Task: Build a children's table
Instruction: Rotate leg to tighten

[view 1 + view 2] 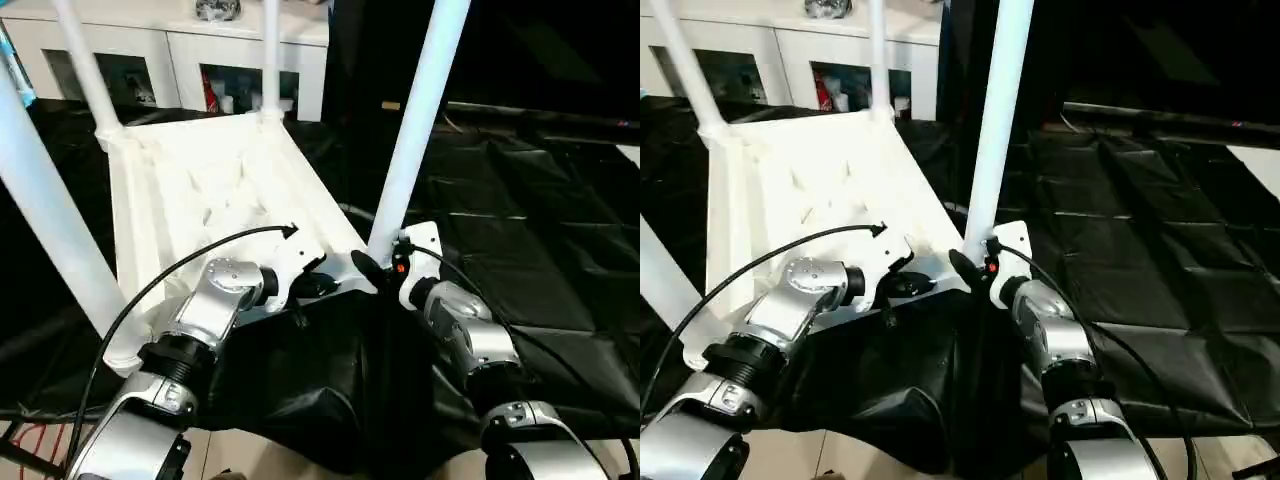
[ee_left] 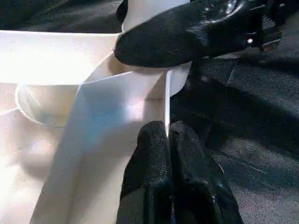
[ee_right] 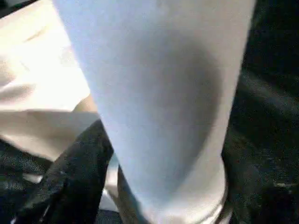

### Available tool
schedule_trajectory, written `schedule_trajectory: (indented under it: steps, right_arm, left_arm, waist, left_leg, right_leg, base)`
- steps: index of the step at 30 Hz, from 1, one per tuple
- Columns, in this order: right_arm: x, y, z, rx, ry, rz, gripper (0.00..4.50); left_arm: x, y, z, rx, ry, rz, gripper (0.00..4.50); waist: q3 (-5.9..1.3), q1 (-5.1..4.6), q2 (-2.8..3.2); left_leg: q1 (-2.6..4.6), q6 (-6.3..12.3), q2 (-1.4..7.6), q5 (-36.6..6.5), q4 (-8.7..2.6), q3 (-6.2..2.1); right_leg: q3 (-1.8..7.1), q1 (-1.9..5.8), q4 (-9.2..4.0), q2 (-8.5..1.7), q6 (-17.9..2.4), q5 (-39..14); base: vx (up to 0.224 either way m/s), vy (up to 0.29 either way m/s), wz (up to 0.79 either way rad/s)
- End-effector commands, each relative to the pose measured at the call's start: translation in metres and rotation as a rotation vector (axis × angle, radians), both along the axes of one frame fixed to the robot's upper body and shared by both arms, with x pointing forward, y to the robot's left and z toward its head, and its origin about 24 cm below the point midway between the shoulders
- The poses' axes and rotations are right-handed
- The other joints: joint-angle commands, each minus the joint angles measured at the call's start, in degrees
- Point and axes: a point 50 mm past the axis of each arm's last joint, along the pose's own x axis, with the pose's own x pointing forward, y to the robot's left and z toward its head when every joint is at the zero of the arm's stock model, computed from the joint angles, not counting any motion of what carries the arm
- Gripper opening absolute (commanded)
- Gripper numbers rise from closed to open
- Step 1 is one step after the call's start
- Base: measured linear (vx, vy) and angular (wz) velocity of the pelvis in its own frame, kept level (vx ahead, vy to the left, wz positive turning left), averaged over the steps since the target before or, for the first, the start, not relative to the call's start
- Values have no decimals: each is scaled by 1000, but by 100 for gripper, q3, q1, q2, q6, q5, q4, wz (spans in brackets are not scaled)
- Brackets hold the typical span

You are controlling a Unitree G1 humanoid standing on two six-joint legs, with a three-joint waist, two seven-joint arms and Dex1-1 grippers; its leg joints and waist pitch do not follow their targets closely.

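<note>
The children's table lies upside down on a black cloth, its ribbed white top (image 1: 200,180) facing up and its legs standing upright. My right gripper (image 1: 380,262) sits at the base of the near right leg (image 1: 415,130), with one black finger (image 3: 70,182) pressed against the leg and the other hidden behind it. My left gripper (image 2: 167,133) is shut on the thin white rim of the top (image 2: 167,93), just beside that leg's socket. The other legs stand at the near left (image 1: 50,220), far left (image 1: 88,70) and far right (image 1: 270,60).
Black cloth (image 1: 540,200) covers the surface to the right and hangs over the near edge. A white cabinet with glass doors (image 1: 180,50) stands behind the table. A black cable (image 1: 170,275) loops over my left forearm.
</note>
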Motion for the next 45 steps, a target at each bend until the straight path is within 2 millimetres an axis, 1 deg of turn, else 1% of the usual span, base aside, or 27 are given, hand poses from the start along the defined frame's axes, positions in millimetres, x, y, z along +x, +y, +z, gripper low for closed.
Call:
schedule_trajectory:
  steps: [1, 3, 4, 5, 6, 7, 8, 9, 10, 11, 12, 14, 15, 16, 18, 19, 21, 26, 30, 35, 38, 39, 40, 41, 42, 43, 45]
  right_arm:
    - [-13, 35, 3, -10, -11, 309, 374]
    - [-14, 30, 3, -27, -14, 343, 374]
    - [-16, 23, 3, -44, -16, 384, 374]
    - [-19, 14, 4, -61, -14, 436, 374]
    - [-20, 9, 5, -67, -10, 462, 374]
    - [-22, 2, 5, -72, 1, 500, 374]
    - [-24, -1, 6, -74, 8, 522, 374]
    - [-24, -1, 6, -74, 8, 522, 374]
    - [-27, -10, 6, -85, 25, 580, 374]
    - [-27, -11, 7, -86, 27, 585, 374]
    - [-28, -14, 7, -87, 32, 602, 374]
    - [-29, -19, 9, -88, 41, 631, 374]
    - [-29, -20, 10, -87, 44, 637, 374]
    - [-28, -21, 11, -87, 45, 642, 374]
    - [-29, -22, 12, -78, 55, 666, 374]
    - [-30, -21, 12, -77, 59, 680, 374]
    - [-31, -21, 12, -77, 67, 702, 374]
    - [-35, -19, 10, -75, 92, 743, 333]
    - [-37, -19, 9, -69, 100, 754, 310]
    - [-41, -16, 6, -63, 103, 740, 269]
    - [-33, -12, -2, -63, 93, 576, 265]
    - [-27, -8, -4, -55, 86, 471, 264]
    - [-25, -7, -5, -51, 83, 436, 262]
    - [-22, -5, -6, -43, 80, 384, 262]
    - [-19, -1, -7, -33, 78, 322, 262]
    - [-16, 4, -8, -18, 75, 252, 261]
    - [-14, 11, -8, -1, 80, 193, 261]
  left_arm:
    - [-6, -26, 15, -90, -42, -148, 0]
    - [-8, -24, 14, -85, -36, -162, 0]
    - [-10, -20, 14, -82, -27, -185, 0]
    - [-12, -16, 14, -76, -15, -219, 0]
    - [-14, -13, 14, -71, -10, -237, 0]
    - [-15, -10, 14, -60, -4, -259, 0]
    - [-16, -8, 14, -51, 0, -269, 0]
    - [-16, -8, 14, -51, 0, -269, 0]
    - [-18, -2, 12, -15, 8, -299, 0]
    - [-18, -1, 12, -13, 10, -303, 0]
    - [-19, 1, 11, -5, 16, -316, 0]
    - [-22, 6, 12, 0, 29, -350, 0]
    - [-23, 7, 13, 0, 34, -360, 0]
    - [-25, 8, 13, -2, 45, -380, 0]
    - [-29, 11, 15, -7, 59, -411, 0]
    - [-29, 12, 15, -10, 63, -417, 0]
    - [-31, 13, 15, -12, 72, -434, 0]
    - [-34, 15, 15, -14, 84, -447, 0]
    - [-34, 16, 15, -11, 87, -446, 0]
    - [-26, 16, 13, 6, 52, -365, 0]
    - [-11, 9, 16, -20, -10, -224, 0]
    - [-6, 4, 18, -36, -26, -173, 0]
    - [-5, 3, 18, -40, -31, -159, 0]
    - [-3, 0, 19, -46, -39, -137, 0]
    - [0, -3, 19, -55, -43, -107, 0]
    - [2, -8, 20, -62, -50, -77, 0]
    - [4, -12, 20, -67, -55, -47, 0]
  waist:
    - [-311, 13, 10]
    - [-306, 19, -3]
    - [-306, 39, -5]
    - [-352, 46, -18]
    - [-374, 67, -17]
    - [-397, 78, -8]
    - [-404, 93, -15]
    - [-416, 107, -20]
    - [-411, 134, -24]
    - [-417, 155, -25]
    - [-400, 170, -14]
    - [-378, 200, -3]
    - [-378, 200, -3]
    - [-357, 199, 1]
    - [-347, 190, 5]
    - [-348, 183, -16]
    - [-349, 186, -25]
    - [-360, 188, -47]
    - [-369, 191, -45]
    - [-366, 227, -43]
    - [-346, 262, -35]
    - [-314, 249, -16]
    - [-294, 223, -38]
    - [-297, 212, -43]
    - [-294, 200, -44]
    - [-306, 132, -41]
    - [-310, 84, -40]
  left_leg:
    - [6, 235, 201, -1509, -418, -53]
    - [-20, 270, 195, -1450, -414, -48]
    - [-6, 292, 188, -1389, -391, -32]
    - [-41, 335, 192, -1148, -380, -32]
    - [-65, 370, 195, -972, -371, -31]
    - [-77, 491, 204, -634, -346, -14]
    - [-88, 575, 197, -392, -319, -1]
    - [-95, 607, 193, -279, -305, 0]
    - [-108, 679, 190, -170, -284, 7]
    - [-111, 708, 192, -156, -271, 9]
    - [-107, 749, 200, -224, -265, 22]
    - [-102, 633, 218, -525, -287, 18]
    - [-102, 633, 218, -525, -287, 18]
    - [-84, 478, 227, -775, -309, 10]
    - [-71, 382, 231, -904, -322, 1]
    - [-76, 351, 237, -913, -327, -7]
    - [-69, 333, 233, -908, -323, -1]
    - [-85, 335, 224, -783, -313, -1]
    - [-90, 356, 217, -683, -305, 1]
    - [-86, 359, 211, -703, -301, 8]
    - [-54, 268, 206, -877, -318, 5]
    - [-19, 194, 189, -1116, -331, 4]
    - [-7, 83, 164, -1350, -345, -18]
    - [-4, 47, 154, -1411, -343, -33]
    - [4, 30, 153, -1462, -349, -38]
    - [0, -4, 148, -1510, -349, -56]
    - [-17, 28, 142, -1490, -351, -62]
  right_leg:
    - [374, 200, -442, -509, -546, -2439]
    - [386, 210, -423, -502, -560, -2421]
    - [422, 182, -413, -507, -564, -2505]
    - [426, 244, -343, -502, -652, -2155]
    - [430, 277, -295, -488, -703, -1851]
    - [445, 269, -204, -458, -873, -1151]
    - [446, 269, -141, -435, -1025, -663]
    - [447, 279, -100, -430, -1098, -432]
    - [441, 277, -68, -421, -1197, -179]
    - [439, 282, -50, -420, -1223, -115]
    - [436, 262, -56, -414, -1251, -153]
    - [424, 265, -117, -442, -1164, -720]
    - [424, 265, -117, -442, -1164, -720]
    - [422, 246, -173, -445, -1030, -1222]
    - [422, 234, -216, -452, -910, -1580]
    - [424, 238, -211, -448, -880, -1650]
    - [430, 221, -216, -443, -867, -1652]
    - [437, 228, -190, -445, -866, -1529]
    - [437, 235, -166, -438, -905, -1337]
    - [436, 229, -187, -435, -863, -1399]
    - [433, 201, -244, -442, -749, -1768]
    - [420, 170, -310, -449, -668, -2187]
    - [392, 181, -376, -466, -473, -2770]
    - [377, 186, -398, -479, -379, -2998]
    - [370, 181, -432, -482, -295, -3155]
    - [357, 179, -457, -476, -181, -3262]
    - [353, 177, -466, -468, -158, -3212]
  base:
    - [0, 0, 0]
    - [0, 0, 0]
    - [0, 0, 0]
    - [0, 0, 0]
    - [65, -32, 3]
    - [58, -26, 0]
    - [58, -26, 0]
    - [0, 0, 0]
    - [0, 0, 0]
    - [0, 0, 0]
    - [0, 0, 0]
    - [0, 0, 0]
    - [0, 0, 0]
    - [0, 0, 0]
    - [0, 0, 0]
    - [0, 0, 0]
    - [0, 0, 0]
    - [0, 0, 0]
    - [0, 0, 0]
    - [0, 0, 0]
    - [0, 0, 0]
    - [0, 0, 0]
    - [0, 0, 0]
    - [0, 0, 0]
    - [0, 0, 0]
    - [0, 0, 0]
    - [0, 0, 0]
